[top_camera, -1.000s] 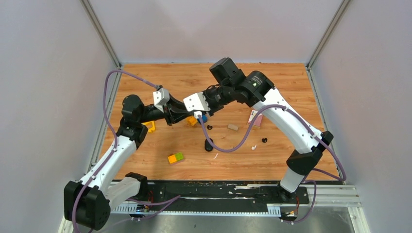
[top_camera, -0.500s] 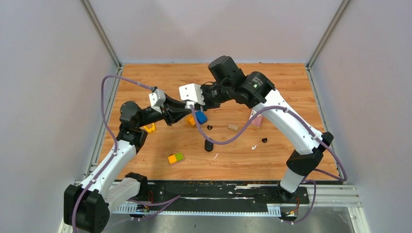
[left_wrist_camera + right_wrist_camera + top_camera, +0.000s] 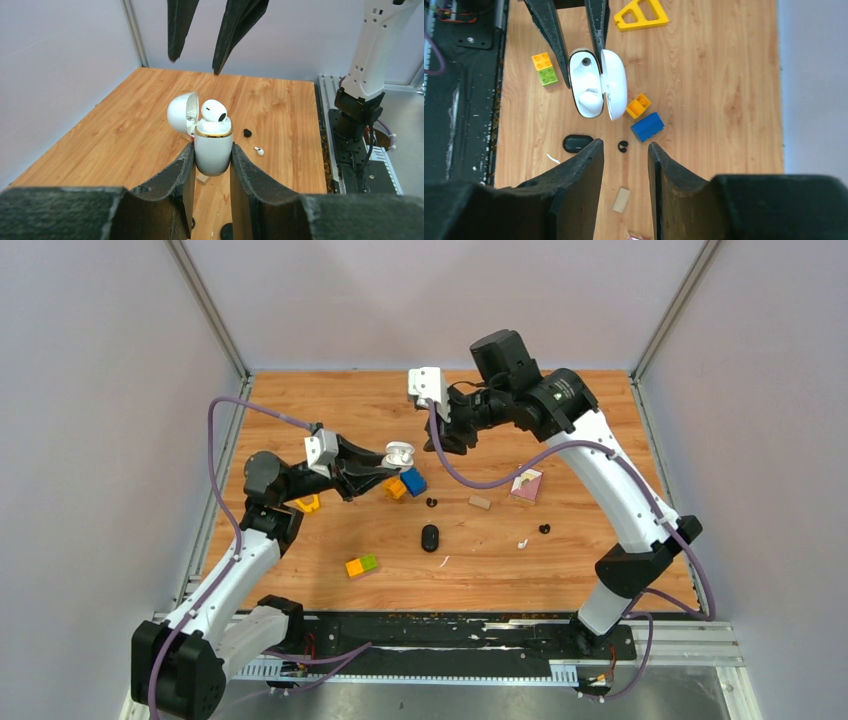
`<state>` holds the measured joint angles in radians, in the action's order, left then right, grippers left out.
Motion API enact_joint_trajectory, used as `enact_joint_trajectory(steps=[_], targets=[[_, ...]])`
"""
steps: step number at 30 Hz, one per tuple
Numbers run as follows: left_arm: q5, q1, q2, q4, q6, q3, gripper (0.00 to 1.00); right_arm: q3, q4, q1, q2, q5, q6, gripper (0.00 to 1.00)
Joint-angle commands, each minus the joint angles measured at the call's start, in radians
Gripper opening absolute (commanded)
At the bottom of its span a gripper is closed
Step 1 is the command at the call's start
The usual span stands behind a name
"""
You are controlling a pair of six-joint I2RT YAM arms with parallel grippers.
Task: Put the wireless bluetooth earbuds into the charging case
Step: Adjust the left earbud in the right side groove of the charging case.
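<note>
The table (image 3: 350, 400) carries a blue block (image 3: 413, 481) just beside an orange block (image 3: 396, 489), a yellow triangle (image 3: 308, 503), an orange-and-green block (image 3: 361, 565), a black oval piece (image 3: 430, 538), a small wooden piece (image 3: 480, 502), a pink card (image 3: 526, 485) and a thin white sliver (image 3: 444, 562). The right claw (image 3: 195, 65) hangs above the case, apart from it, with its jaws moderately parted and empty.

The left claw (image 3: 212, 148) pinches the charging case (image 3: 584, 80) by its sides, above the table. One white earbud (image 3: 214, 110) sits in one slot, and the other slot is bare. A second white earbud (image 3: 522, 543) lies on the table. One black earbud (image 3: 431, 502) lies near the blue block, another black earbud (image 3: 544, 529) near the right arm.

The case opens upward with its long axis about level and its lid (image 3: 180, 112) swung back toward the far wall. The seated bud's rounded head rises above the gold rim.
</note>
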<state>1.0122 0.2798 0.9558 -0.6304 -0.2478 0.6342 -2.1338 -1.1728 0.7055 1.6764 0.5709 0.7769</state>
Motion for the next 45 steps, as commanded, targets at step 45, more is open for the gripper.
enact_joint_trajectory(steps=[45], targets=[[-0.078, -0.001, 0.047, -0.095, -0.036, 0.018, 0.0, -0.023, 0.123, -0.093, 0.016, 0.103, -0.391, 0.39]])
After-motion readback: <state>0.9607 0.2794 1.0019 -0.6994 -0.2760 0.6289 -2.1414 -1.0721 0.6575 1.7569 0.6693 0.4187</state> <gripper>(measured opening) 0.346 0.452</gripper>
